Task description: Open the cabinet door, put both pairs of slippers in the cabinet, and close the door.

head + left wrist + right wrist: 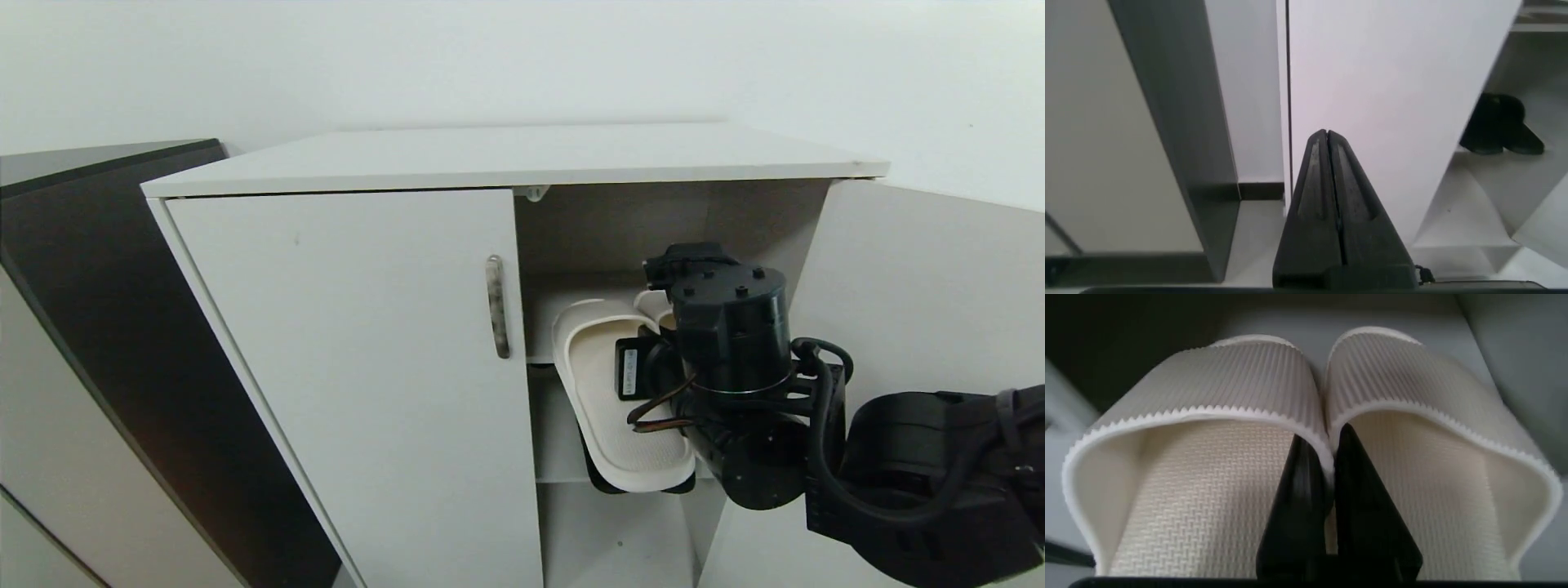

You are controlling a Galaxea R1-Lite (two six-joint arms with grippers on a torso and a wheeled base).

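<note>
at the cabinet's open right half: cream pair held over the shelf

low before the shut left door (351, 367), the left gripper (1327, 135) hangs with its jaws pressed together, empty. at the open half, the right gripper (1327, 445) pinches the two touching inner walls of the cream slippers (608, 392) between narrow jaws, so the pair hangs side by side. the toes lie over the middle shelf (537, 327) and the heels dip down past its front edge. on a lower shelf, the dark slippers (1498, 126) sit side by side inside the cabinet (506, 155). a handle (496, 306) stands upright at the shut door's inner edge. the right door (922, 278) is swung wide.
</note>
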